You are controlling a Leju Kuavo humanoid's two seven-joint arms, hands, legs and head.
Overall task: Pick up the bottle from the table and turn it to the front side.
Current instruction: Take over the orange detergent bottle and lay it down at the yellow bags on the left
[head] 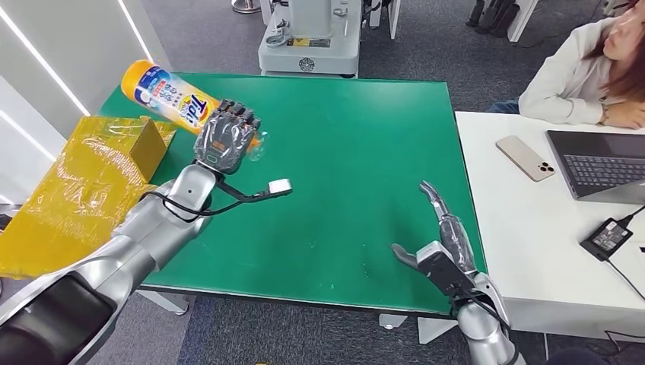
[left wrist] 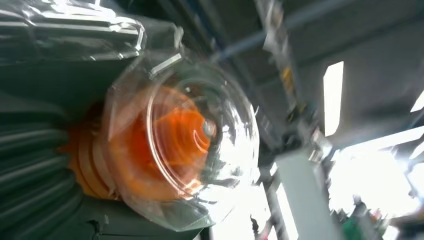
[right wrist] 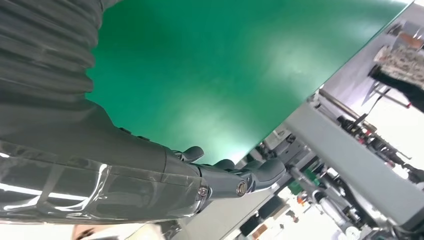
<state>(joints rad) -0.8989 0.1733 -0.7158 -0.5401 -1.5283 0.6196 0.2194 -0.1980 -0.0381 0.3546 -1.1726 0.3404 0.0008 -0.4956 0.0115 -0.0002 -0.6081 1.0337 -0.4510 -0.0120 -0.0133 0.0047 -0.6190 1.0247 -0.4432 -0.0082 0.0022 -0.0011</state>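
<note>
From the head view I see my left hand (head: 225, 137) raised over the far left part of the green table (head: 357, 152), fingers wrapped around the lower half of the bottle (head: 171, 95). The bottle is clear of the tabletop and lies tilted, its yellow end pointing up and to the far left, its blue-and-white printed label facing up toward me. Just left of it sits a yellow cardboard box (head: 148, 144) on crinkled yellow wrapping (head: 68, 198) that hangs over the table's left edge. My right hand (head: 445, 243) hovers low over the near right part of the table, fingers straight and apart, holding nothing. On the white desk (head: 525, 251) to the right I see a phone (head: 525, 157), a laptop (head: 601, 163) and a black power adapter (head: 608, 237); a person in a light top (head: 578, 72) sits at its far side. A grey machine base (head: 308, 38) stands beyond the table.

In the left wrist view, the bottle's clear, orange-tinted end (left wrist: 185, 140) faces the camera, pressed against my hand's ribbed cover (left wrist: 35, 165). I cannot make out the fingers here.

In the right wrist view, my right hand's dark fingers (right wrist: 260, 172) stretch out loosely, apart from each other, above the green tabletop (right wrist: 225, 65) near its edge.
</note>
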